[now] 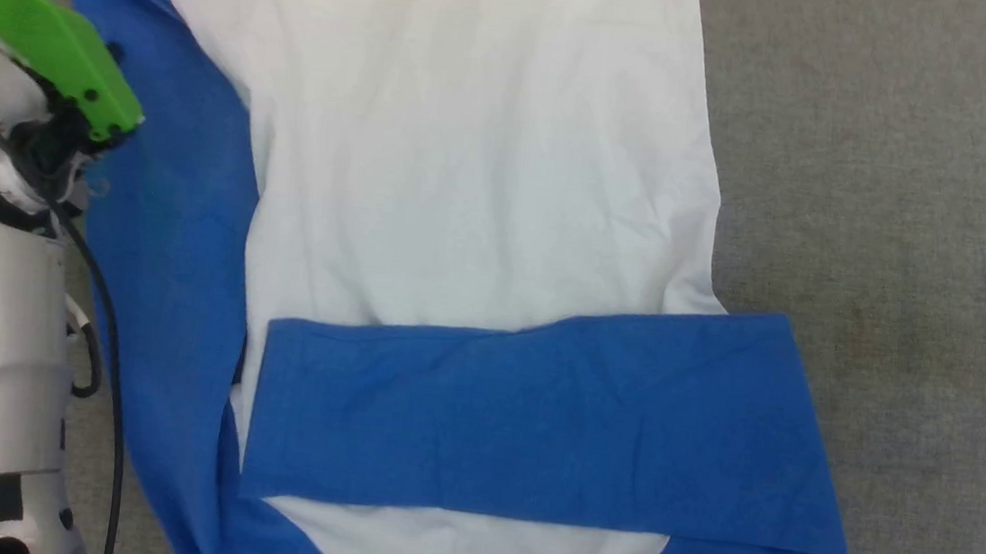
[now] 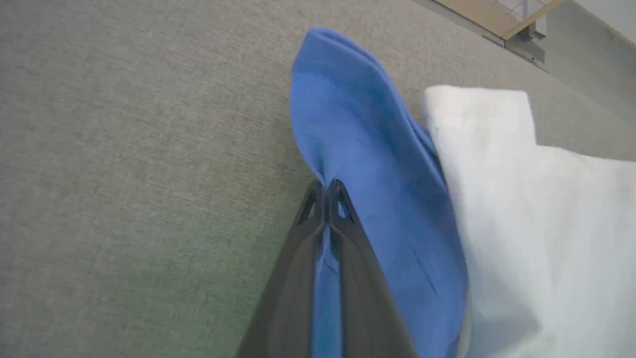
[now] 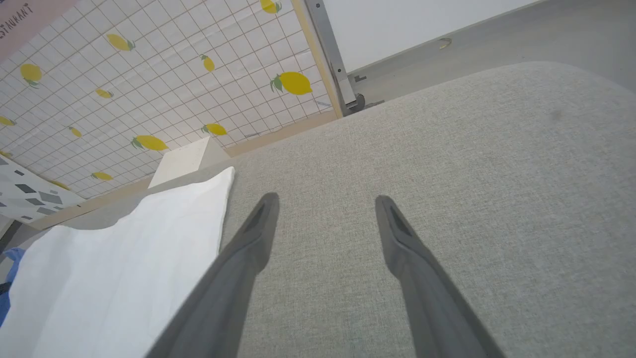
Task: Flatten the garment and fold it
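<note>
white box (image 3: 181,160) beyond blue-white garment (image 3: 124,268)

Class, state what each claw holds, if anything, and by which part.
The left claw is shut on the garment, pinching its blue side edge. The right claw is open and holds nothing.

Grey fabric surface (image 1: 874,169); garment (image 1: 467,175) spread on it.

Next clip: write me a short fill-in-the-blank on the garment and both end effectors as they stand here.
1. The left end effector is shut on a ____ fold of the garment.
2. The right end effector stands ____ over the grey surface, holding nothing.
3. A blue band lies folded across the garment's ____ panel.

Missing words: blue; open; white.
</note>
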